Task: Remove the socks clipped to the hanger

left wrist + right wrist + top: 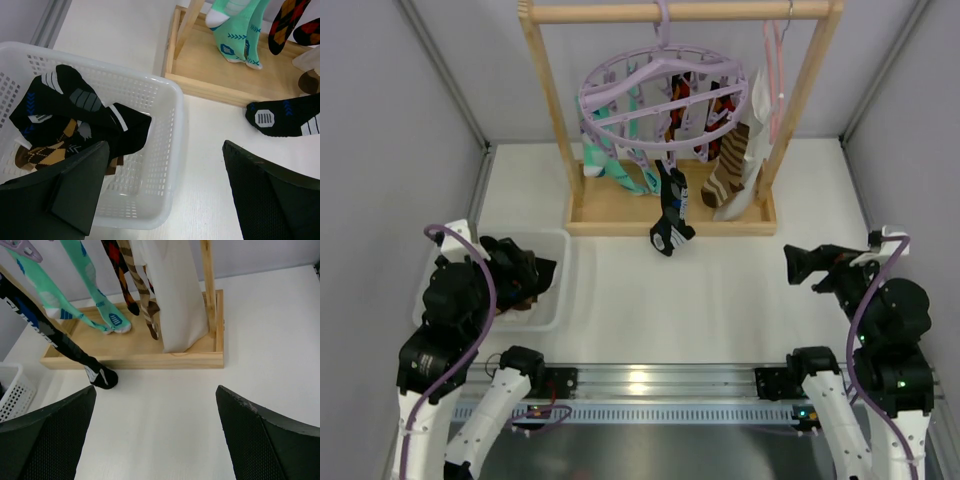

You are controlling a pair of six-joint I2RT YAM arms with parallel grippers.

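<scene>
The lilac ring hanger (660,85) hangs by its hook from the wooden frame's top bar. Clipped to it are mint-green socks (602,160), a black sock with white marks (670,210), red-orange-black socks (695,115) and a brown-striped sock (725,170). They also show in the right wrist view: mint (107,315), black (65,347), brown-striped (145,300). My left gripper (165,195) is open over the white basket's (167,125) right rim. A black sock (80,107) and a brown argyle sock (47,150) lie in the basket. My right gripper (155,440) is open and empty above the table.
The tall wooden frame (670,205) stands on a wooden base tray at the table's back. A plain white cloth (750,140) and a thin pink hanger (775,70) hang at its right. The basket (555,280) sits at the front left. Grey walls close in both sides.
</scene>
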